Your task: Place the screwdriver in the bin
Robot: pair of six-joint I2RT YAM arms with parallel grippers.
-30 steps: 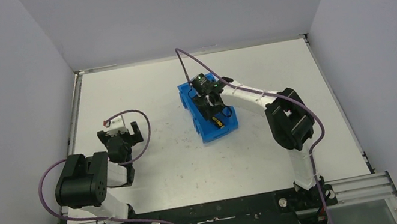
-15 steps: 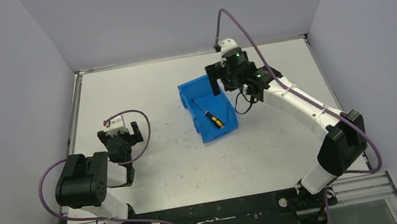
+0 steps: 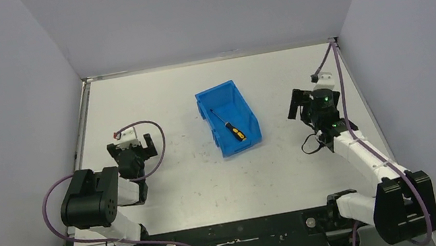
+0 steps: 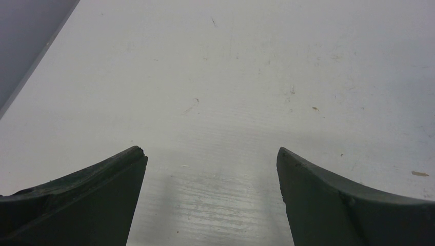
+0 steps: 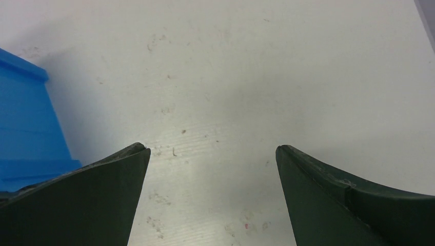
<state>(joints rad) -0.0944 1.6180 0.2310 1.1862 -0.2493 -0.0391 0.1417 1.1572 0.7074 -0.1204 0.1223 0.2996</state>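
Okay, my right gripper hangs empty, jaws wide apart, just right of the bin; I'd park it high without nudging that rim. The left gripper is apart too. The screwdriver lies inside the bin, diagonal: tip far-left, handle near-right.

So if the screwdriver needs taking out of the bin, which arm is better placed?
Right, probably: the right gripper is open and nearer the bin, whose wall shows in its wrist view. The left gripper faces only table.

Bright even overhead light, soft shadows, sharp.
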